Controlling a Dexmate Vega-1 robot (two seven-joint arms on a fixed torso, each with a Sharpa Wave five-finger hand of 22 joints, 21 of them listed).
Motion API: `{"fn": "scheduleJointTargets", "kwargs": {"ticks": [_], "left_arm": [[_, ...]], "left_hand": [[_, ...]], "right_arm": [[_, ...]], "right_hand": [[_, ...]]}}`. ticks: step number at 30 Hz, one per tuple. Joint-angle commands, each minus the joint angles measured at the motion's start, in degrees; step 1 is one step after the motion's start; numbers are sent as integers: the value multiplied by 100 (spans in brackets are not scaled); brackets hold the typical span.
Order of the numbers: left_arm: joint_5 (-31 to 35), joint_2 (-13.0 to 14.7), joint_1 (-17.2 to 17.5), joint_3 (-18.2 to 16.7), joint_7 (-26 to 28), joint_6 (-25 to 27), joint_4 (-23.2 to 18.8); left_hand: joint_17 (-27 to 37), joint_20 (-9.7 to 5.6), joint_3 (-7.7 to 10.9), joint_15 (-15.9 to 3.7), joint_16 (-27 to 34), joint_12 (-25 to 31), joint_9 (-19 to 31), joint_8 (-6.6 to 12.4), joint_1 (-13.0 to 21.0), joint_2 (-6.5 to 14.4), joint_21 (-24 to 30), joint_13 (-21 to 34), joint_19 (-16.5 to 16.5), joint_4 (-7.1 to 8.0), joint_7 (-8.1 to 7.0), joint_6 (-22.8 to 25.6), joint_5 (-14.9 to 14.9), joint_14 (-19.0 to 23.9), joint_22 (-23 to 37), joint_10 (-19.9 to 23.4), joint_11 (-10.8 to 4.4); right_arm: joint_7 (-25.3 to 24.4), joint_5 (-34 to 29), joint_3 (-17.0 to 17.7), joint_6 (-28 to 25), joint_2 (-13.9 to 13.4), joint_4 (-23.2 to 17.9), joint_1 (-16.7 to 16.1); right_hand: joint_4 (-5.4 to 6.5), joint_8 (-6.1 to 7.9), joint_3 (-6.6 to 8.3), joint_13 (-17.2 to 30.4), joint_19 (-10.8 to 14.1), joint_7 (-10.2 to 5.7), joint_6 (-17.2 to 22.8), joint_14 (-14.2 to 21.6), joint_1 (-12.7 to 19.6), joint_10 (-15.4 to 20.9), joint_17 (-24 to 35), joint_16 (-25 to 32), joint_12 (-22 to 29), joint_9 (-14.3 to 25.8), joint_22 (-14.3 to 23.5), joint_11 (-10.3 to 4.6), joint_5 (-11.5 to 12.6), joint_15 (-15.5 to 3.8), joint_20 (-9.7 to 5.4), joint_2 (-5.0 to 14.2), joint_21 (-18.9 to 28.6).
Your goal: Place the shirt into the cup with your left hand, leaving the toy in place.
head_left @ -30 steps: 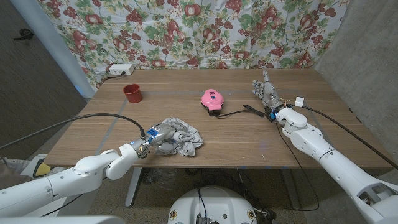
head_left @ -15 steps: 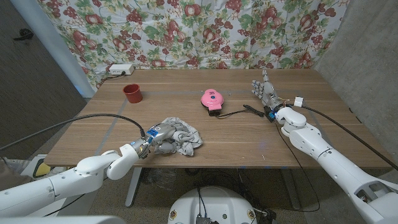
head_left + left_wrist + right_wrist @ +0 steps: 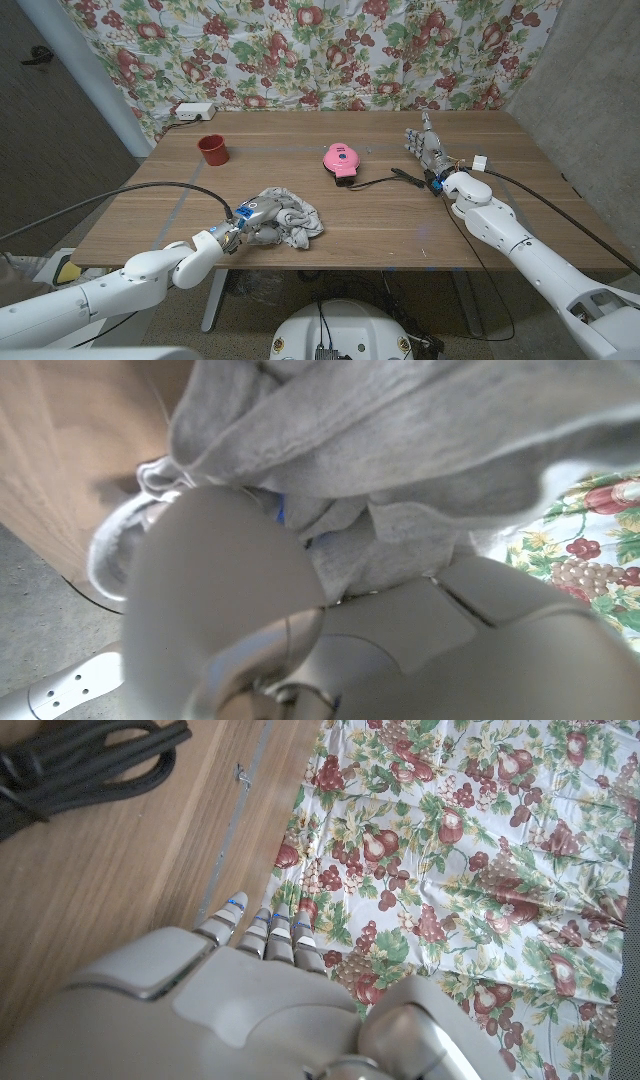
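the shirt [image 3: 288,222] is a crumpled grey bundle at the near edge of the table [image 3: 400,215], right against my left hand [image 3: 252,222]. in the left wrist view the cloth [image 3: 400,450] drapes over the fingers, so i judge the hand is closed into the folds, though i cannot tell how much of it is really gathered. it looks soft, light and floppy to me: it should lift easily, but loose ends will trail and sag. i would bunch it near the middle so it packs small.

the cup [image 3: 212,149] is red and narrow, well ahead of the left hand and a little to its outer side. its small mouth is the hard part, and a light cup could tip if the cloth drags on it. nothing lies between hand and cup.

the toy [image 3: 341,158] is pink, ahead and toward the inner side, off my path, with a black cable [image 3: 385,180] running from it. my right hand [image 3: 428,147] stands far across, fingers straight and holding nothing.
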Motion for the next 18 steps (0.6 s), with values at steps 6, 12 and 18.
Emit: {"fn": "scheduleJointTargets", "kwargs": {"ticks": [6, 12, 18], "left_arm": [[15, -62, 19, -138, 310, 145, -161], [37, -35, 59, -170, 399, 196, -253], [34, 24, 110, -220, 482, 243, -374]], "left_hand": [[2007, -672, 1358, -865, 37, 29, 3301, -27, 117, 36, 3833, 1317, 124, -1411, 136, 1602, 49, 2420, 7, 1297, 171], [2115, -670, 1306, -864, 34, 29, 3329, -48, 182, 67, 3864, 1349, 84, -1407, 133, 1597, 60, 2387, 1, 1290, 169], [2164, -674, 1256, -865, 46, 30, 3348, -54, 221, 102, 3864, 1358, 60, -1400, 132, 1602, 63, 2399, -7, 1303, 168]], "right_arm": [[69, 52, 52, 76, -5, 36, -14], [82, 62, 53, 58, -24, 3, -28], [77, 66, 73, 94, -37, -22, -58]], "right_hand": [[-15, 30, 27, 15, -29, -20, 54, -9, -44, 38, 22, 30, 13, 31, 18, -13, -9, -1, 36, -24, 18], [-16, 30, 29, 15, -30, -24, 55, -10, -45, 37, 21, 30, 12, 31, 18, -12, -10, -6, 35, -24, 19], [-16, 30, 31, 15, -31, -20, 57, -6, -45, 33, 21, 32, 10, 31, 18, -12, -10, -4, 38, -24, 18]]}}
